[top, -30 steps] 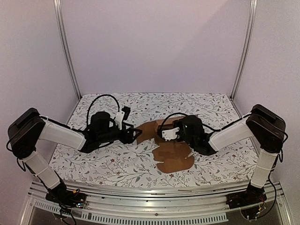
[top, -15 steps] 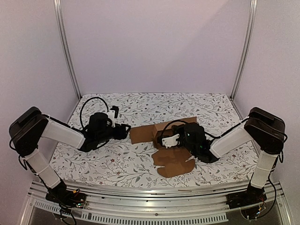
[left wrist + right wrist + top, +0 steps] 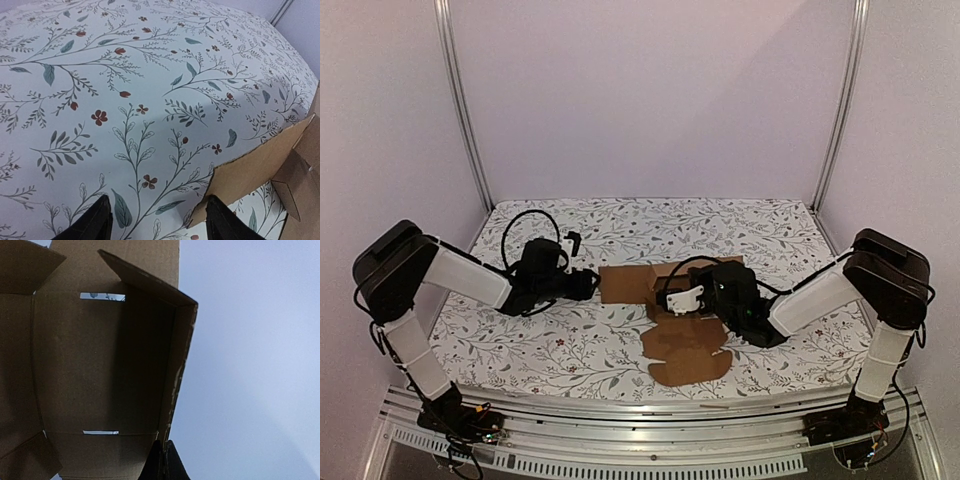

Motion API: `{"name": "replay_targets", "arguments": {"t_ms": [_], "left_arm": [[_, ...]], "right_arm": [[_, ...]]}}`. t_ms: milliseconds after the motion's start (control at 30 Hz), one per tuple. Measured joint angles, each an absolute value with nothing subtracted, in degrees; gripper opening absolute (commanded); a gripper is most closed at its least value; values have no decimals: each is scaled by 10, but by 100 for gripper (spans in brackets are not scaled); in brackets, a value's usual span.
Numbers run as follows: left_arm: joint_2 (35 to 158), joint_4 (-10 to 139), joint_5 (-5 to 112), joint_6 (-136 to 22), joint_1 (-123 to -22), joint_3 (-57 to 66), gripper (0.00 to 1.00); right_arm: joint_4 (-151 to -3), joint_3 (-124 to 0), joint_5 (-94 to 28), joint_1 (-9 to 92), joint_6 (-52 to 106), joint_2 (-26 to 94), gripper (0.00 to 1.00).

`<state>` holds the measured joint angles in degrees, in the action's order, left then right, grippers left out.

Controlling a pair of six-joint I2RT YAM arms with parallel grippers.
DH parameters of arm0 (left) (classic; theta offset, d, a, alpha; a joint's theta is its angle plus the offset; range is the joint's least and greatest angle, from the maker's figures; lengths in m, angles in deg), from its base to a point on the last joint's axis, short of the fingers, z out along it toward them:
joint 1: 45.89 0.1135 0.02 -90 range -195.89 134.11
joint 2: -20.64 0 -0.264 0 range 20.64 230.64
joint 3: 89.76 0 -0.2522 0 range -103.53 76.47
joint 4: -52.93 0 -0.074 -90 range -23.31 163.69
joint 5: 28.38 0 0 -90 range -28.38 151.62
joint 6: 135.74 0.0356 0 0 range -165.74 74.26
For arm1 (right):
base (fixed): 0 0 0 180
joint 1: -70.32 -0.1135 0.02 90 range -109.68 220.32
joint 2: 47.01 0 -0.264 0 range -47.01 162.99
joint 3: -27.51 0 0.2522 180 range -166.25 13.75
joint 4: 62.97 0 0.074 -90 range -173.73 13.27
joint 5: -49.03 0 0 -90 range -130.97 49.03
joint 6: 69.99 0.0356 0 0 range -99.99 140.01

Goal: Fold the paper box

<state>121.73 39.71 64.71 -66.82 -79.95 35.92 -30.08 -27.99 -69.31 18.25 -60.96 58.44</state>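
Box (image 3: 688, 352) sits mid-table (image 3: 570, 350), part unfolded, its near flaps flat on the cloth. My right gripper (image 3: 161, 460) is clenched on the edge of a raised box panel. Farther back and left, my left gripper (image 3: 157, 222) is spread, grasping nothing, with a box corner just inside one finger.

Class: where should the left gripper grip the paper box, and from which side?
Pinch the paper box by its left flap edge, coming low from the left: it looks raised off the cloth and faces the open left gripper.
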Motion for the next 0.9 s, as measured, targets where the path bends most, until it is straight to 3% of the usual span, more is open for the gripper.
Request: {"name": "replay_targets", "arguments": {"t_ms": [200,467,900], "left_arm": [[1176,420,657,-668,-770,348,65],[1297,449,573,-655,-740,240,62],[1270,386,370,-565,-812,325,66]], "right_arm": [[-300,-280,-693,182,-613,583,0],[-301,-291,-693,182,-615,583,0],[-301,-293,-694,182,-615,583,0]]}}
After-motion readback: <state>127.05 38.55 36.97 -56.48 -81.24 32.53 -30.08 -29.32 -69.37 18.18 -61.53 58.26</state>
